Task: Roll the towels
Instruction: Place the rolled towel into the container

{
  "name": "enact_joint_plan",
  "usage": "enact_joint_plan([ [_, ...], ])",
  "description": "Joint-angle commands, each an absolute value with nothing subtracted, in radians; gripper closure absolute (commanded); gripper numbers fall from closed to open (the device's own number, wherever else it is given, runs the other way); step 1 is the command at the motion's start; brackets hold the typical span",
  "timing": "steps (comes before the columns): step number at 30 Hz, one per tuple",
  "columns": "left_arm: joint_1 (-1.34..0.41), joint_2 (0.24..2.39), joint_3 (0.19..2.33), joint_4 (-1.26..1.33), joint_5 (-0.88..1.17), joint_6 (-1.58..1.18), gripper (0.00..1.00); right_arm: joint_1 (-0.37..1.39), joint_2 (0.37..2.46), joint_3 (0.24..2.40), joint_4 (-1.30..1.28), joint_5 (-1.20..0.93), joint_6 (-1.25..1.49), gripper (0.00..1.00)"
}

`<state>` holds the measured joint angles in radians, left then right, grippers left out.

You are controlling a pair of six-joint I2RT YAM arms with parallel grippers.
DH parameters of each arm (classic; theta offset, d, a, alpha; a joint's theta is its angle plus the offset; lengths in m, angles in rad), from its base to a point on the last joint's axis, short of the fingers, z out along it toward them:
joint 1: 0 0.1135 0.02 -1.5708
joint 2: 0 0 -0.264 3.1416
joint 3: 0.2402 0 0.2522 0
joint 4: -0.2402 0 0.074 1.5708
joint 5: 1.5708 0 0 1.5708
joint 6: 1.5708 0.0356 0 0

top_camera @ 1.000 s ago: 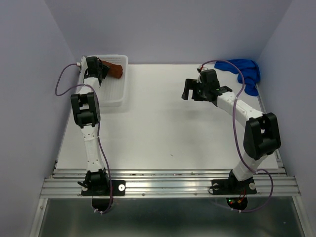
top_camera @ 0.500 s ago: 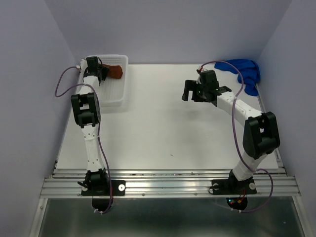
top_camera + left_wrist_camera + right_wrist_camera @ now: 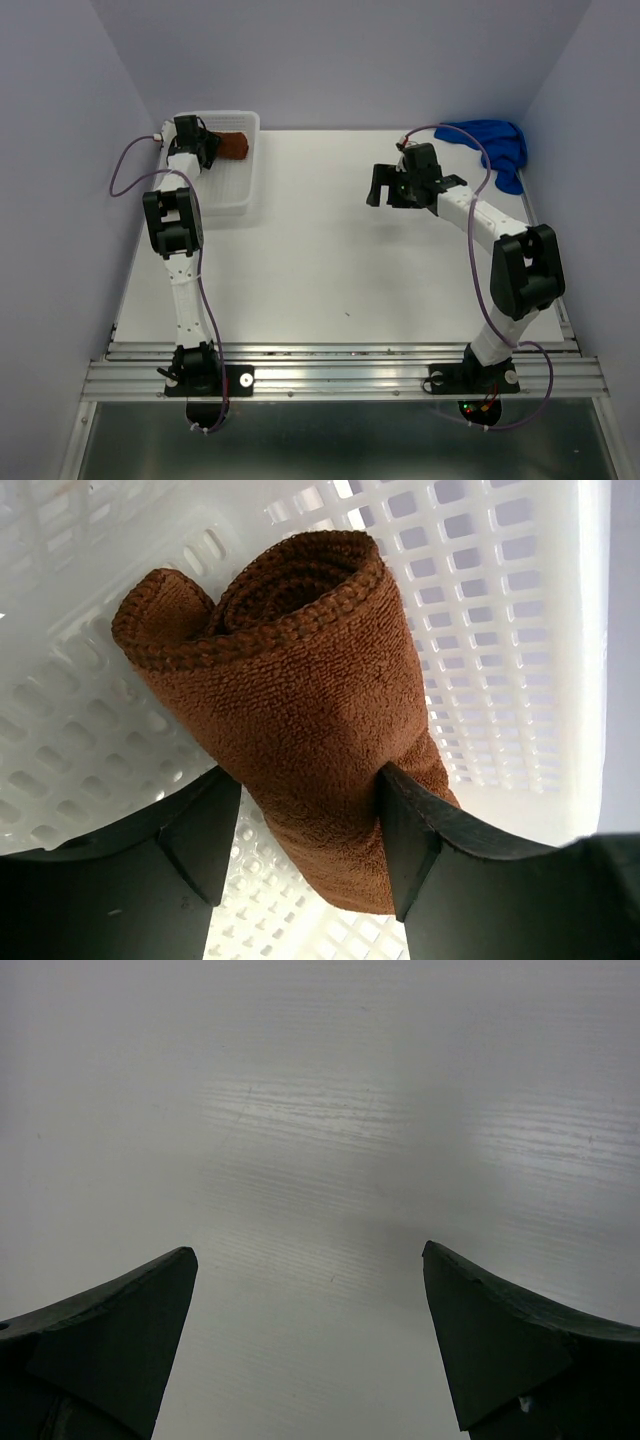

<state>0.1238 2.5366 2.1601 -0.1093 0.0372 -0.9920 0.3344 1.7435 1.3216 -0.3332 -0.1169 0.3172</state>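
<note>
The rust-brown towel (image 3: 236,146) is rolled into a tight cylinder and sits in the far end of the white basket (image 3: 232,192). My left gripper (image 3: 214,148) is opening around it. In the left wrist view both black fingers are opening at the sides of the brown roll (image 3: 300,690), with my left gripper (image 3: 308,780) just over the basket's perforated floor (image 3: 500,630). The blue towel (image 3: 494,146) lies crumpled at the table's far right corner. My right gripper (image 3: 381,186) is open and empty over bare table left of the blue towel; it also shows in the right wrist view (image 3: 310,1260).
The basket stands at the far left of the white table (image 3: 330,260). Lilac walls close in the left, right and back sides. A metal rail (image 3: 340,365) runs along the near edge by the arm bases.
My left gripper has opened wider around the brown roll in the basket's far end. My right gripper has barely moved, still open.
</note>
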Motion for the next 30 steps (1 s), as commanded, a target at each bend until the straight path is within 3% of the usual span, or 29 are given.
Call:
enact_joint_plan([
  [1,0.118,2.431,2.194,-0.166,0.028,-0.956,0.34,0.330,1.752,1.374,-0.327,-0.129,0.307,0.00],
  [9,0.118,2.399,2.187,-0.183,0.034,-0.933,0.31,0.330,1.775,1.390,-0.327,-0.158,0.299,0.00],
  [12,0.118,2.392,2.195,-0.189,0.029,-0.922,0.27,0.330,1.782,1.396,-0.327,-0.167,0.293,0.00],
  [14,0.120,2.384,2.201,-0.192,0.026,-0.922,0.16,0.330,1.792,1.404,-0.328,-0.166,0.290,0.00],
  [23,0.118,2.341,2.209,-0.236,0.054,-0.893,0.15,0.330,1.819,1.439,-0.334,-0.186,0.276,0.00],
  [24,0.118,2.332,2.207,-0.239,0.055,-0.884,0.04,0.330,1.819,1.442,-0.336,-0.183,0.275,0.00],
  [25,0.120,2.321,2.209,-0.253,0.058,-0.882,0.01,0.330,1.819,1.445,-0.334,-0.181,0.273,0.00],
  [30,0.120,2.199,2.171,-0.293,0.057,-0.830,0.01,0.321,1.818,1.469,-0.333,-0.160,0.276,0.00],
])
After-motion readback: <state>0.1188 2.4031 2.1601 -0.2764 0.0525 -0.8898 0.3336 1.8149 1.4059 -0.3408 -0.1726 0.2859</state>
